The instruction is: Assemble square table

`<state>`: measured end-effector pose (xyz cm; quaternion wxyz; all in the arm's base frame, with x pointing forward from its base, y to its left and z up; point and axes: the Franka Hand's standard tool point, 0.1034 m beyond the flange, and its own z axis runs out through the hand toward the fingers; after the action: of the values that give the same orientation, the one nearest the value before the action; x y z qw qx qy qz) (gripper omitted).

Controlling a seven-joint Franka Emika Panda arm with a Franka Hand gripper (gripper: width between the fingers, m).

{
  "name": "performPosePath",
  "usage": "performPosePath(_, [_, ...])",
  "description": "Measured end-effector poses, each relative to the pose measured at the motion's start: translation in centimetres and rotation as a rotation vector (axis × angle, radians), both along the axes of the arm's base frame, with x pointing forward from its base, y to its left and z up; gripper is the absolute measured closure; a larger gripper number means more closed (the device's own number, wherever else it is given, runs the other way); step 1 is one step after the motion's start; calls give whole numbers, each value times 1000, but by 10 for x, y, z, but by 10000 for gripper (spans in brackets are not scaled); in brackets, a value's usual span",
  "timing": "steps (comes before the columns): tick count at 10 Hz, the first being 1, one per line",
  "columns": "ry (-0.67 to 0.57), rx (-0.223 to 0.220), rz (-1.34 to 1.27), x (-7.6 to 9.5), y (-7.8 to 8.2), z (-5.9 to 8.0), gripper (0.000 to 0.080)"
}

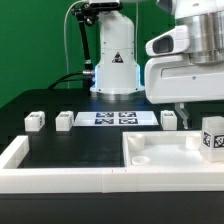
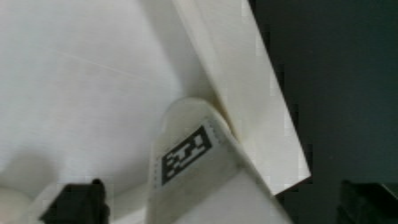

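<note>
The square table's white tabletop panel (image 1: 165, 152) lies at the front of the exterior view's right, raised rim up. One tagged leg block (image 1: 213, 138) stands in the panel's corner at the far right. Three more leg blocks (image 1: 36, 120), (image 1: 66, 119), (image 1: 169, 118) sit in a row behind it. My gripper (image 1: 196, 110) hangs open just above the corner leg and holds nothing. In the wrist view the leg (image 2: 185, 150) sits against the panel's rim (image 2: 240, 90), and my gripper (image 2: 221, 205) has its dark fingertips (image 2: 75, 200) wide apart on either side.
The marker board (image 1: 118, 119) lies flat between the leg blocks, in front of the robot's base (image 1: 115, 70). A long white rail (image 1: 60, 178) borders the black surface along the front and the exterior view's left.
</note>
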<state>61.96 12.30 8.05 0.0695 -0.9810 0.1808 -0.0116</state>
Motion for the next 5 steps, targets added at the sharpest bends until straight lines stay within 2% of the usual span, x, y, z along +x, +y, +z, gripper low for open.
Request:
performPosePath(3, [-31, -63, 252, 0, 0, 0, 151])
performPosePath(5, [-48, -77, 369, 0, 0, 0, 151])
